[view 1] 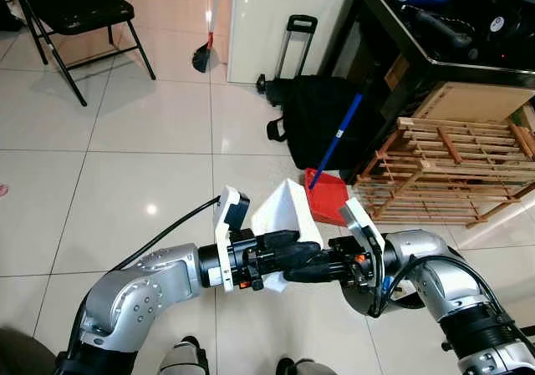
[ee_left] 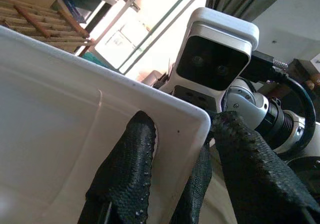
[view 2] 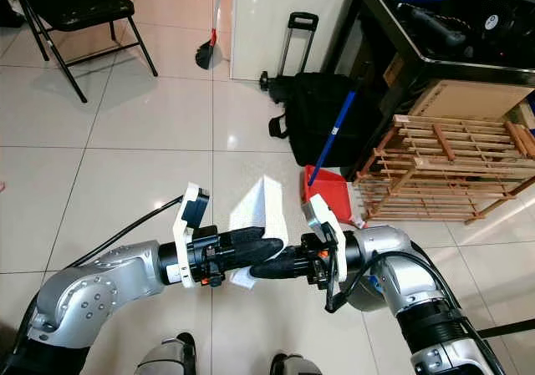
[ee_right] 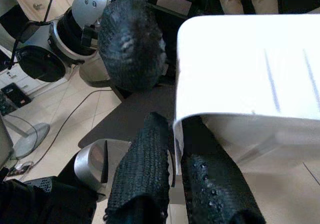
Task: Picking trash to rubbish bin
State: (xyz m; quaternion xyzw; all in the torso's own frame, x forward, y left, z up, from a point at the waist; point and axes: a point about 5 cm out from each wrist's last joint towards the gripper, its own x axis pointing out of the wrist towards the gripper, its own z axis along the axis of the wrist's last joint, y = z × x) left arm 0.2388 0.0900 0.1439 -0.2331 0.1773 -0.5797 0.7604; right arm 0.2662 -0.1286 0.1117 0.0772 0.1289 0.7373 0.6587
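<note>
A white plastic box (view 1: 286,210), the piece of trash, hangs above the tiled floor between my two arms. My left gripper (view 1: 311,253) reaches in from the left and is open around the box's lower edge. In the left wrist view one finger (ee_left: 127,174) lies inside the white wall (ee_left: 75,124) and the other outside it. My right gripper (view 1: 292,273) comes in from the right, just under the left one, and is shut on the same box. Its fingers (ee_right: 145,174) pinch the thin white rim (ee_right: 240,69). The two grippers overlap tip to tip.
A red dustpan (view 1: 328,195) with a blue handle stands just behind the box. A black trolley bag (view 1: 322,120) and a wooden slatted rack (view 1: 451,170) sit to the right by a dark cabinet. A folding chair (view 1: 79,12) and a broom (view 1: 203,56) stand farther off.
</note>
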